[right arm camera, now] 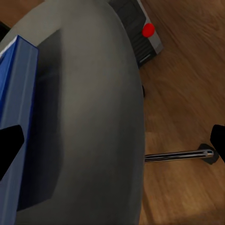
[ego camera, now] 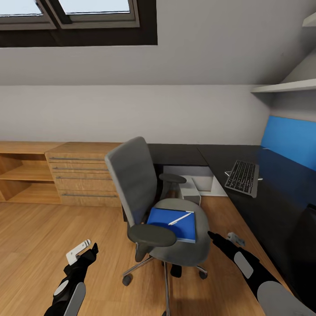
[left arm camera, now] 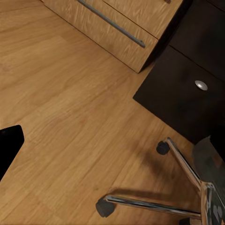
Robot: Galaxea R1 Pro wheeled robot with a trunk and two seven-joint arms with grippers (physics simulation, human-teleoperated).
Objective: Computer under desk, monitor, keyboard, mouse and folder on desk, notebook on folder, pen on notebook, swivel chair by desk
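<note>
Desk: the dark L-shaped desk (ego camera: 272, 210) ran beyond and to the outer side of the right fingers, with pale wood drawers (ego camera: 83, 175) further off past the left ones.
Swivel chair: the grey swivel chair (ego camera: 131, 175) stood on the wooden floor (ego camera: 52, 228) between the two arms, its seat just ahead of the right fingers and its chrome base (left arm camera: 154, 204) ahead of the left ones.
Computer: the pale tower (ego camera: 191, 188) sat under the desk, beyond the chair; the right wrist view showed its front with a red button (right arm camera: 148, 30).
Keyboard: the keyboard (ego camera: 242, 177) already lay on the desk, well beyond the right fingertips.
Folder: the blue folder (ego camera: 173, 224) lay flat on the seat, just ahead of the right fingers; whether a notebook lay on it I could not tell.
Pen: the white pen (ego camera: 180, 218) rested on top of the blue cover.
Right gripper: the right gripper (ego camera: 215, 238) was spread wide, holding nothing, with the seat's edge and the folder's rim (right arm camera: 16, 89) between its fingers.
Left gripper: the left gripper (ego camera: 90, 251) hung low over bare floor; its fingers' state could not be told.
Step in hand: apparently the reach toward the stack on the seat.
Next move: it would call for lifting the pen off first, or pinching the folder's rim and keeping it level.
</note>
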